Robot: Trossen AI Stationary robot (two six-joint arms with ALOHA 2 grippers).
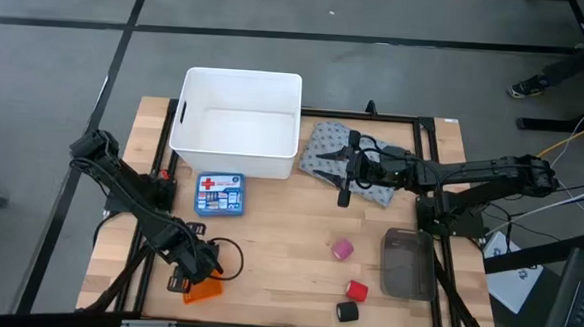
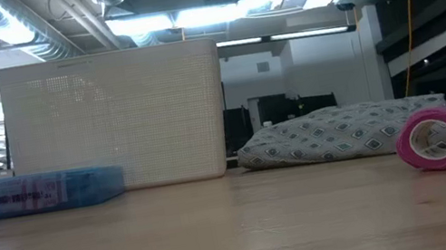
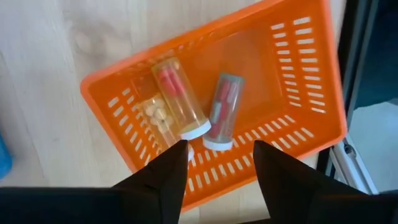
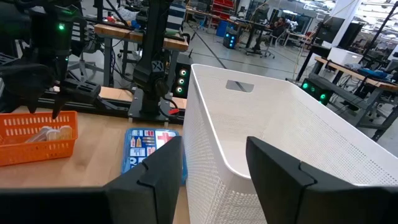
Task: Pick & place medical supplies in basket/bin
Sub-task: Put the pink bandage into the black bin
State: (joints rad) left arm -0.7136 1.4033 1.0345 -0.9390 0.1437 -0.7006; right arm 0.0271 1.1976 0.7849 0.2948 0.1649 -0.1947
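My left gripper (image 3: 221, 158) hangs open over the orange perforated basket (image 3: 249, 81), near the table's near left corner (image 1: 203, 289). Three clear vials (image 3: 186, 102) with red and tan pieces lie inside it. My right gripper (image 1: 345, 169) is open above the grey dotted pack (image 1: 323, 150), which lies flat beside the white tub (image 1: 241, 86). Its wrist view looks past the open fingers (image 4: 214, 162) at the tub (image 4: 280, 124). The pink roll (image 1: 342, 249), red roll (image 1: 356, 290) and black roll (image 1: 346, 312) rest on the table near the dark tray (image 1: 408, 263).
A blue first-aid kit (image 1: 219, 194) lies flat in front of the tub. The low view shows the kit (image 2: 32, 192), the tub (image 2: 116, 121), the pack (image 2: 335, 135) and the pink roll (image 2: 439, 138). Bare wood lies between the kit and the rolls.
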